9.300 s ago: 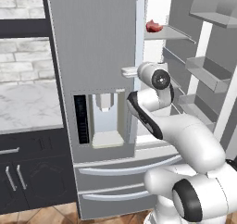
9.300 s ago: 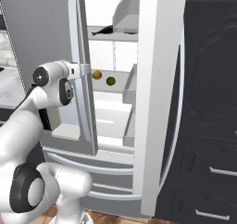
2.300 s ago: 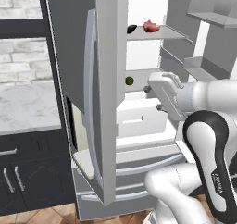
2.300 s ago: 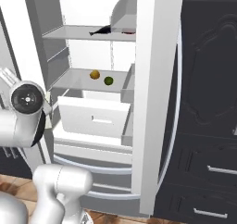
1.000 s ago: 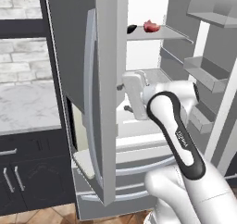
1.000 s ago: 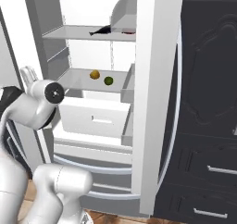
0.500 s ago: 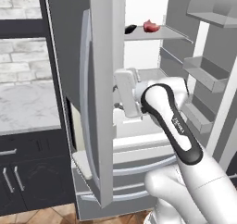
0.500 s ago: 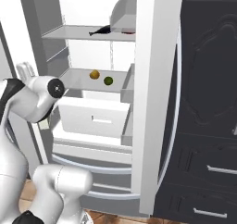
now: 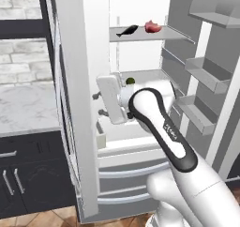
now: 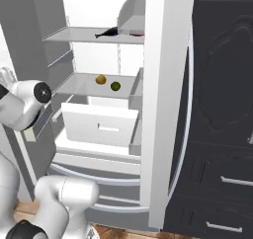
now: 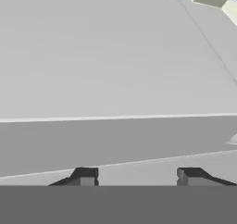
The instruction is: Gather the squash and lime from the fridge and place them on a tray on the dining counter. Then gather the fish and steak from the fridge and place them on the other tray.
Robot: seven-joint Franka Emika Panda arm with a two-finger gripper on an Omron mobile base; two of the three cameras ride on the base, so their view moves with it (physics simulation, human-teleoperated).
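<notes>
A: Fridge (image 10: 163, 85) stands open; squash (image 10: 101, 79) and lime (image 10: 115, 86) sit side by side on the middle shelf, fish (image 9: 127, 31) and steak (image 9: 152, 26) on the top one

B: And the gripper (image 11: 139, 174)?

A: Close to the left door, its 2 tips apart with nothing between them. I'd swing it right, clear of that door, then drop over the squash squarely

Small yellow-green squash (image 10: 101, 79), plain green lime (image 10: 115, 86), dark slim fish (image 9: 126, 31), pink-red steak (image 9: 152, 26), grey steel fridge (image 10: 168, 85).
</notes>
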